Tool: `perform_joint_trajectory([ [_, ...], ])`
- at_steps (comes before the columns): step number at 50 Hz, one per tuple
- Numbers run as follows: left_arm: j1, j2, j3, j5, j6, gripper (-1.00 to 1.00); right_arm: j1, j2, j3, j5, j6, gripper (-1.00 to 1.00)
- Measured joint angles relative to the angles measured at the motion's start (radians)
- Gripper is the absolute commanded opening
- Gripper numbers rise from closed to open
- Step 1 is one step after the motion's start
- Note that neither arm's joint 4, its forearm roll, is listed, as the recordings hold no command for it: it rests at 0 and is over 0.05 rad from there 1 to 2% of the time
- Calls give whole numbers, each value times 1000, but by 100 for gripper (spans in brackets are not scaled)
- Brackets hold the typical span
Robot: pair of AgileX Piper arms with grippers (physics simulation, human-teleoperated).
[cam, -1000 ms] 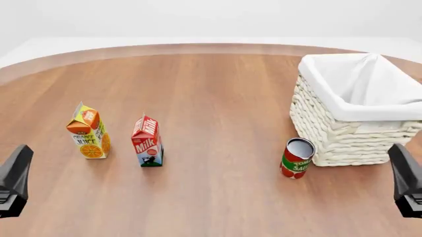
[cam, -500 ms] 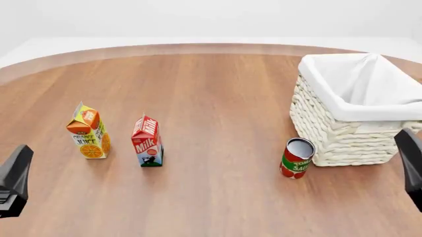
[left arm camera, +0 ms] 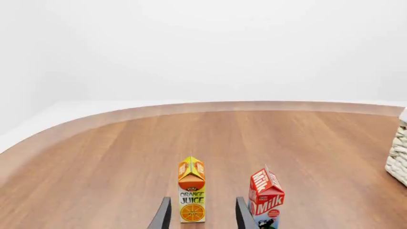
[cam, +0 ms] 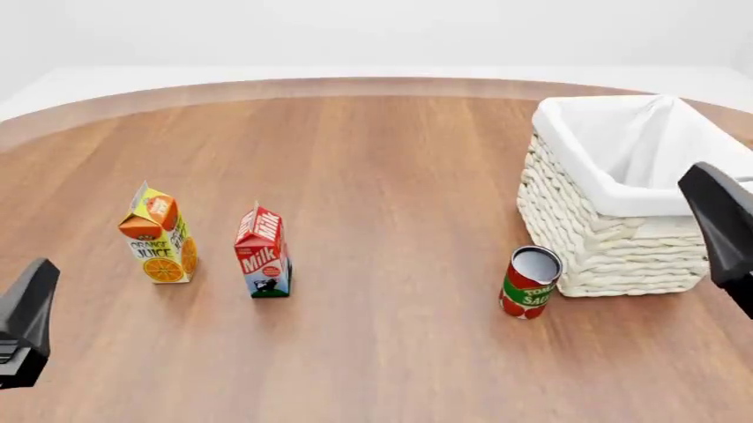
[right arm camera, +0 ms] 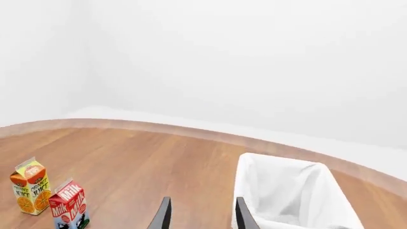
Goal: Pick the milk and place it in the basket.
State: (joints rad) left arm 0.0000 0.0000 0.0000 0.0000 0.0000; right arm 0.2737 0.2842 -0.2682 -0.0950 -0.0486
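The milk (cam: pixel 264 253), a red-topped carton with a cow picture, stands upright on the wooden table left of centre; both wrist views also show the milk (left arm camera: pixel 266 198) (right arm camera: pixel 68 204). The basket (cam: pixel 588 238), cream wicker with a white liner, stands at the right; its rim (right arm camera: pixel 283 160) shows in the right wrist view. My left gripper (cam: pixel 26 322) hangs at the lower left, well short of the milk, and its fingers (left arm camera: pixel 163 215) stand apart with nothing held. My right gripper (cam: pixel 720 231) hovers by the basket's near right side, its fingers (right arm camera: pixel 242 214) apart and empty.
An orange juice carton (cam: pixel 157 236) stands just left of the milk, a small gap between them. A red tomato sauce can (cam: pixel 531 282) stands close to the basket's near left corner. The table's curved far edge (cam: pixel 353 85) runs along the back.
My right gripper has risen from the lower right corner to the level of the basket's wall. The left gripper and all the objects have stayed put.
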Motion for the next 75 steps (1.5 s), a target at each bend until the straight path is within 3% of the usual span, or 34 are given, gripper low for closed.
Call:
perform_joint_trajectory([
  [13,0,0,0,0,0,100,73,230,-118,-84,-30,100],
  [27,0,0,0,0,0,100,123,450,-272,-92,-61,100],
  [75,0,0,0,0,0,100,326,890,-746,132,-175,100],
])
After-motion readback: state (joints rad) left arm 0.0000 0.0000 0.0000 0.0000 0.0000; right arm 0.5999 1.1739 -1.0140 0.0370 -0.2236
